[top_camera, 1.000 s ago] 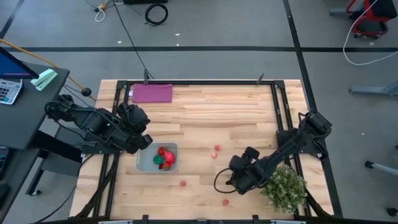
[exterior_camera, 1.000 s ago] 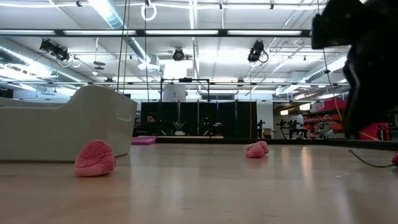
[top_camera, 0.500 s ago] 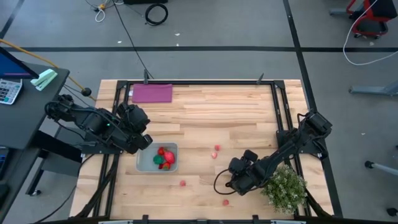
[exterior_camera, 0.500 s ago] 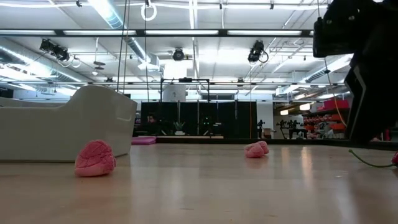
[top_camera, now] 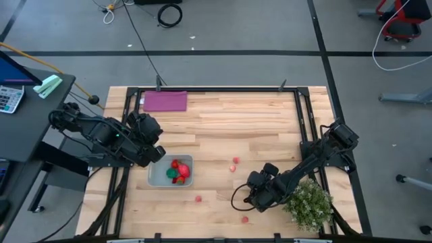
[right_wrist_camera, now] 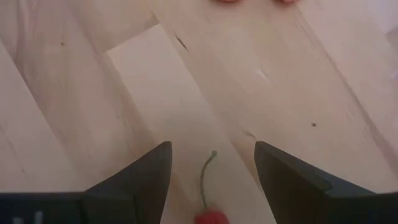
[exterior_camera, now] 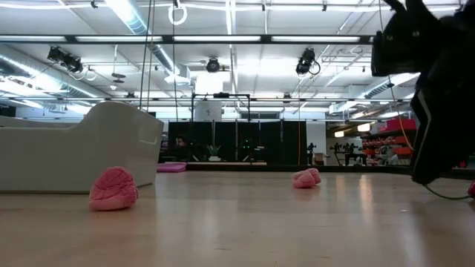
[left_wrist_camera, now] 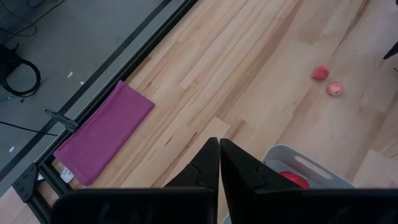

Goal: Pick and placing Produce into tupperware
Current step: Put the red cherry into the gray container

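Right pincer (right_wrist_camera: 211,177) spread astride stemmed red produce (right_wrist_camera: 208,214), probably cherry.

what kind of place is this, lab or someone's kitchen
Most likely a robotics lab in a large industrial hall, not a kitchen. The wooden table stands in a black metal frame on a grey floor with cables, and the low view shows high ceilings with strip lights and exposed ducting.

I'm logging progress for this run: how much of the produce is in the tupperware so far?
Done: a few red pieces and one green sit in the tupperware. In hand: the right gripper is open over a red, stemmed piece, not yet gripped. Left: loose pieces on the table, at and. The left gripper waits shut beside the tupperware.
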{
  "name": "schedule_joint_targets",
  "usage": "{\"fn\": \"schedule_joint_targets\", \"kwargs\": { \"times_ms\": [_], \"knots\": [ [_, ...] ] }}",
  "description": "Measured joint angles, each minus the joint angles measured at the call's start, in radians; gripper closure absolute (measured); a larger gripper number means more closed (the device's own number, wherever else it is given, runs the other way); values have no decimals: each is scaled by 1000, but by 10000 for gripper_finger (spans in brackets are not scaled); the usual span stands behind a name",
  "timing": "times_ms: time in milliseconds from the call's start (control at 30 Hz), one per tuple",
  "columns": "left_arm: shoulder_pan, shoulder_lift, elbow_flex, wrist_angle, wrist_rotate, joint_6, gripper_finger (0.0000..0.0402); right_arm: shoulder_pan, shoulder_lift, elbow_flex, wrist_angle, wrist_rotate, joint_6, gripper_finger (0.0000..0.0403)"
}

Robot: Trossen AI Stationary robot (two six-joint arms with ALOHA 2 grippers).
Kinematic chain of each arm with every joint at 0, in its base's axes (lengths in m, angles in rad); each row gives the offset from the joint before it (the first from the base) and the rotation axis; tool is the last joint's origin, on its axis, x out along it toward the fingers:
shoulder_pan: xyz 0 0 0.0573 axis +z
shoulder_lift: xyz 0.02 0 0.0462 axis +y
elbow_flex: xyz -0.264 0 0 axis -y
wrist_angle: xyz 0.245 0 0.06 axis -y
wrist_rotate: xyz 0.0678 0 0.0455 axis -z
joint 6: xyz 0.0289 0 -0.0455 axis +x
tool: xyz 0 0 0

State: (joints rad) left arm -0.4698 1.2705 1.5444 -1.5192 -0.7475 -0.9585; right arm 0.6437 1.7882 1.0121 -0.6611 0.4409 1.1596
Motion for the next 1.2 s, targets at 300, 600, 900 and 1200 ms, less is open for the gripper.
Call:
{"fn": "schedule_joint_targets", "kwargs": {
  "times_ms": [300, 600, 900, 1200],
  "knots": [
    [0, 0, 0, 0, 0, 0, 388, 1, 1, -89, 82, 30, 65, 166],
    [0, 0, 0, 0, 0, 0, 381, 3, -3, -128, 169, 56, 69, 233],
    [0, 0, 0, 0, 0, 0, 388, -2, -6, -95, 169, 92, 12, 388],
    [0, 0, 0, 0, 0, 0, 381, -23, -6, -94, 172, 103, -20, 398]
  ]
}}
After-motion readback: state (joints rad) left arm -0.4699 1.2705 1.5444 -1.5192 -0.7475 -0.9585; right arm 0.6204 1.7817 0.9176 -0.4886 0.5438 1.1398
